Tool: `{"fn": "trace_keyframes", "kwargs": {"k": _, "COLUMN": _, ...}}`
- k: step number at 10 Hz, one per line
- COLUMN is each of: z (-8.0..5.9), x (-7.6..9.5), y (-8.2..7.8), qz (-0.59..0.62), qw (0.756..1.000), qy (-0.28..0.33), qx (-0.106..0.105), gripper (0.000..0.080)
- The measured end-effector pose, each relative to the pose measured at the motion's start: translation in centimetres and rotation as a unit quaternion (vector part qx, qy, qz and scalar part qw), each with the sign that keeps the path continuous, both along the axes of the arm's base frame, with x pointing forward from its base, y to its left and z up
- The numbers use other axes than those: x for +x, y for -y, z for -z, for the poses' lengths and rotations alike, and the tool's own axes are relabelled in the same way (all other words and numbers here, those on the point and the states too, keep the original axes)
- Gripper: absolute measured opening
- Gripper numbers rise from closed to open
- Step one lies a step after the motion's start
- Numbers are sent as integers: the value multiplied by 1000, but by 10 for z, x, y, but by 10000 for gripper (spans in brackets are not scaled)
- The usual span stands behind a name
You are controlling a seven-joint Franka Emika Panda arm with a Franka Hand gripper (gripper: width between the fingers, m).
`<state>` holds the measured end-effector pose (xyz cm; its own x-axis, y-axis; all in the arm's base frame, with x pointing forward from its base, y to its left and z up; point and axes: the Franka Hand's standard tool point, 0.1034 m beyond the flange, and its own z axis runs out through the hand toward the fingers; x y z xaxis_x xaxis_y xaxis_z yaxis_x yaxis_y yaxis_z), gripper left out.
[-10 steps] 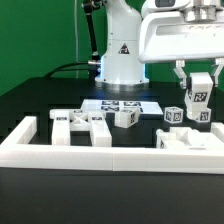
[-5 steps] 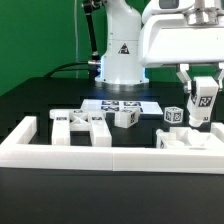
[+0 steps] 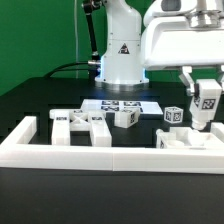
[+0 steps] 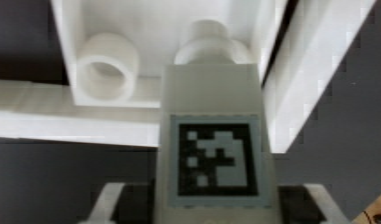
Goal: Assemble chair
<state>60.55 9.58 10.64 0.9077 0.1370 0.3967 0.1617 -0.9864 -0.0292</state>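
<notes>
Chair parts [image 3: 88, 124] are lying loose across the black bench [image 3: 30, 100], so you are looking at an early stage: as far as these views show, nothing is joined. The claw [image 3: 206, 84] is gripping a tagged post [image 3: 208, 101] in a narrow pinch and is holding it roughly upright, clear of the bench, on the exterior view's right. Just below it, a blocky socketed piece [image 3: 186, 141] is resting on the bench near the right corner. In the wrist view the post's rounded end is pointing at that piece, beside a round socket [image 4: 107, 70] that is standing empty. Whether the end is touching anything, you cannot tell from here.

You are probably working on seating this post, with every other part waiting. A small tagged block [image 3: 172, 116] is sitting just beside the post, another block [image 3: 126, 118] is lying mid-bench, and flat pieces are lying on the exterior view's left.

No true container is showing. The white border frame [image 3: 110, 158] is only fencing the parts in along the near edge and up the left and right sides, and the marker board [image 3: 122, 104] is lying farther back, in front of the robot base [image 3: 120, 60].
</notes>
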Motion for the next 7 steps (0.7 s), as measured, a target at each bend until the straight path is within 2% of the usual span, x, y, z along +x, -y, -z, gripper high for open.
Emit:
{"fn": "trace_keyframes", "kwargs": {"k": 1, "z": 0, "x": 8, "y": -5, "qz": -3, "qw": 1000, "qy": 5, "qx": 1, "gripper": 291}}
{"fn": "trace_keyframes", "kwargs": {"k": 3, "z": -1, "x": 20, "y": -1, "qz": -2, "qw": 997, "qy": 82, "qx": -1, "gripper": 291}}
{"fn": "trace_keyframes", "kwargs": {"k": 4, "z": 3, "x": 18, "y": -3, "qz": -3, "qw": 997, "qy": 79, "qx": -1, "gripper": 291}}
{"fn": "trace_keyframes", "kwargs": {"k": 7, "z": 3, "x": 18, "y": -3, "qz": -3, "qw": 997, "qy": 79, "qx": 0, "gripper": 291}}
